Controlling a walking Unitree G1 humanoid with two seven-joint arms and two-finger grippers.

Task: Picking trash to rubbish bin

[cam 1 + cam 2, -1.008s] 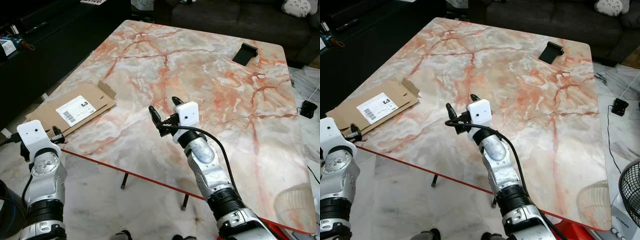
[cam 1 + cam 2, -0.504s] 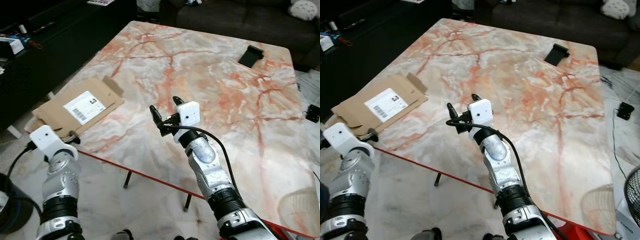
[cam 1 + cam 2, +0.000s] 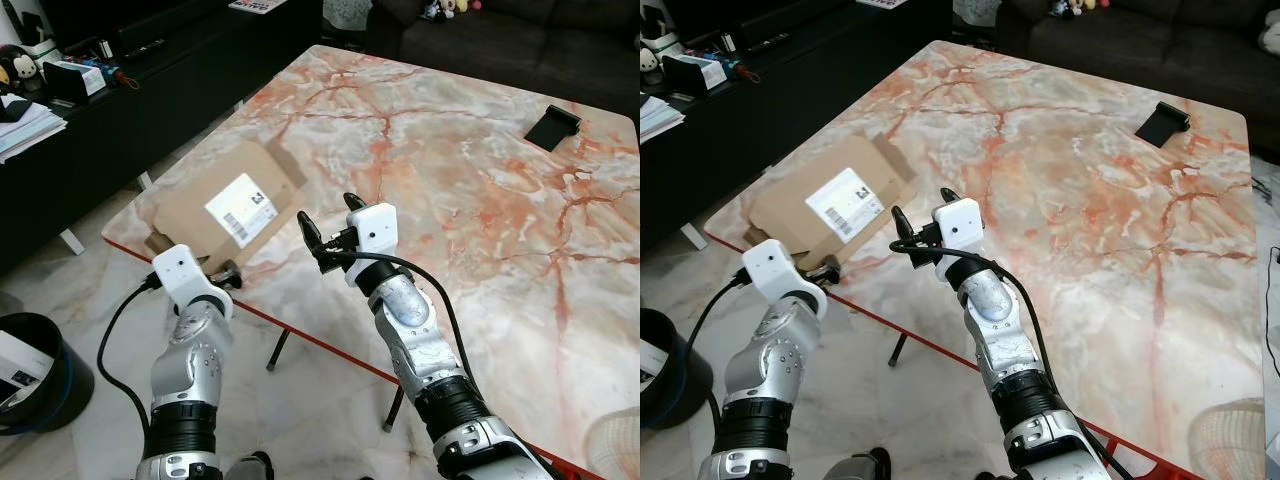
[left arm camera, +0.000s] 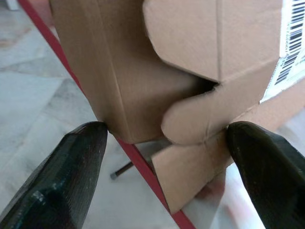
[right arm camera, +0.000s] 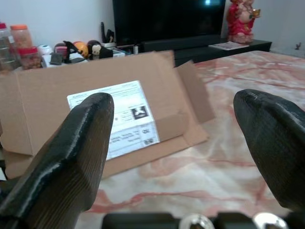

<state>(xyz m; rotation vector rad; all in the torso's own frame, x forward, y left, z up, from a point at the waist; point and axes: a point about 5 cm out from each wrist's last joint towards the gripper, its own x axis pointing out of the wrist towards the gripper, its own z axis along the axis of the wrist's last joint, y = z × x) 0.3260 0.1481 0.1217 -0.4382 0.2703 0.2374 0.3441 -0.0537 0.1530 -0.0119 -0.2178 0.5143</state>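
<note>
Far left, on the pale marble floor: one round black rubbish bin [image 3: 28,372], blue-rimmed, with something white inside.

One flattened cardboard box [image 3: 228,207], brown, matte, creased, with one white shipping label [image 3: 844,201] carrying a barcode. It lies at the table's left corner, its near edge overhanging the red-trimmed rim. One flap sticks out at its far side.

My left gripper [image 3: 229,271] sits at that overhanging edge. In the left wrist view the two black fingers [image 4: 66,176] stand spread, one on each side of the box's folded end, tips close against the cardboard but not closed on it. The flaps there are rounded, and a strip of the label shows.

One table [image 3: 480,150], a glossy slab of marble pattern, cream with orange-red veins, rounded corners.

My right gripper [image 3: 326,225] hangs above the table near its front edge, just right of the box, pointing toward it. Its two fingers [image 5: 71,157] are wide apart, holding nothing.

Far right corner: one small black rectangular object [image 3: 553,124], flat on the marble.
</note>
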